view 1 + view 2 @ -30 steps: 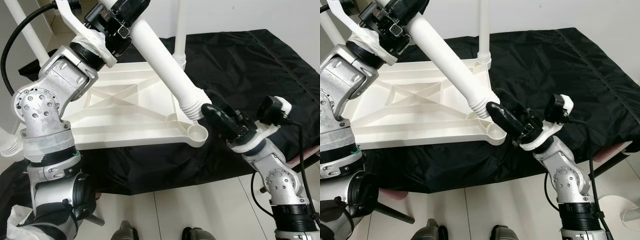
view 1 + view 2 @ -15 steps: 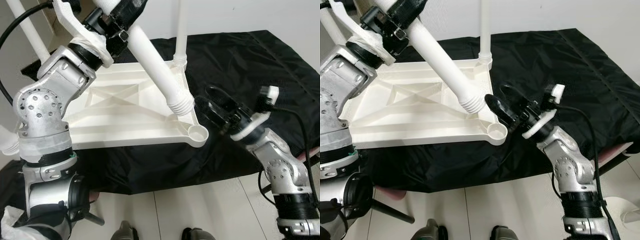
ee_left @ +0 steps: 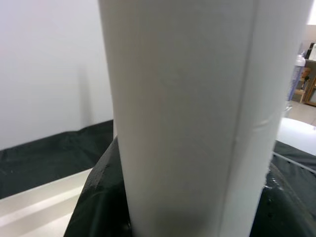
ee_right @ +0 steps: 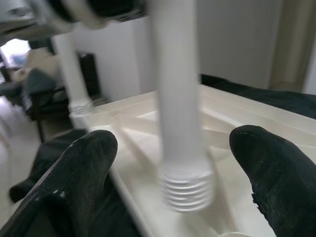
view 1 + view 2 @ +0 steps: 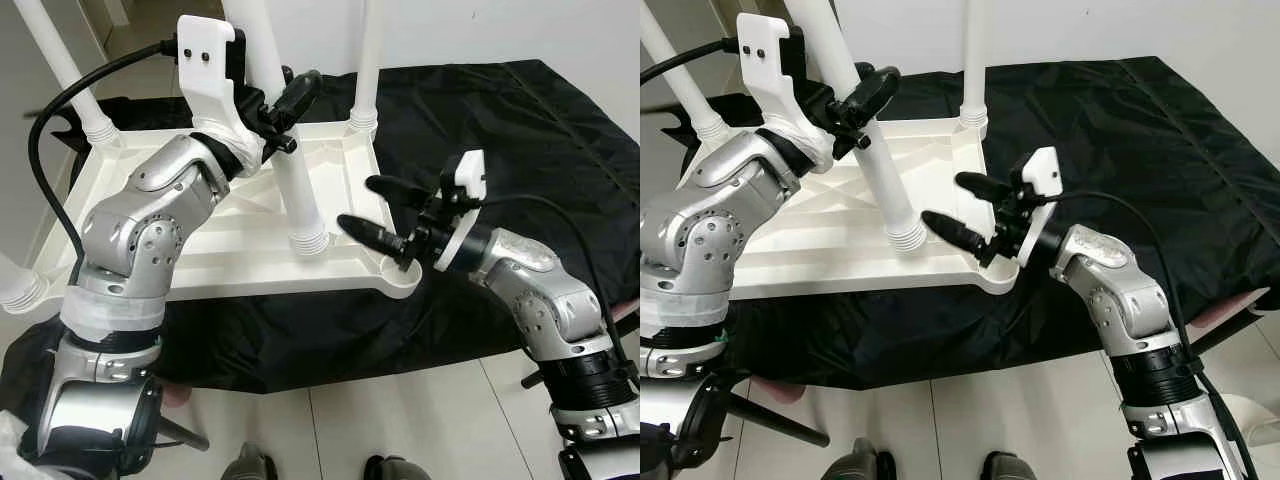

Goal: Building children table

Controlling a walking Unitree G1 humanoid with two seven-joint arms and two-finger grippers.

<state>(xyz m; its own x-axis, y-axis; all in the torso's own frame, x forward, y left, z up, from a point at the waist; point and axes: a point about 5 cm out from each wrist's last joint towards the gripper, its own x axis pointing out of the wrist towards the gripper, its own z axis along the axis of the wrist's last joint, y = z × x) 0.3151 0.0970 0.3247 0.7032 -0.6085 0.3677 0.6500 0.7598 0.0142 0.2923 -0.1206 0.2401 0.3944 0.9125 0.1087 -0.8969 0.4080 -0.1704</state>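
The white children's table top (image 5: 210, 235) lies upside down on a black cloth. My left gripper (image 5: 288, 100) is shut on a loose white table leg (image 5: 296, 185), held nearly upright. The leg's threaded end (image 5: 308, 240) hangs just above the underside, left of the empty near-right corner socket (image 5: 995, 275). In the left wrist view the leg (image 3: 187, 113) stands between the black fingers (image 3: 98, 197). My right gripper (image 5: 358, 201) is open, its fingers pointing at the leg's lower end from the right without touching it. The right wrist view has the threaded end (image 4: 185, 190) between the spread fingers (image 4: 79, 168).
Fitted legs stand at the far right corner (image 5: 365, 60), the far left corner (image 5: 60, 70) and the near left corner (image 5: 15, 290). The black cloth (image 5: 520, 130) spreads to the right. Pale floor tiles (image 5: 400, 420) and my feet (image 5: 250, 465) lie below.
The held leg swung from a strong tilt to nearly upright, and its threaded end moved left, away from the corner socket. My right gripper sank a little, turned toward the leg and opened.
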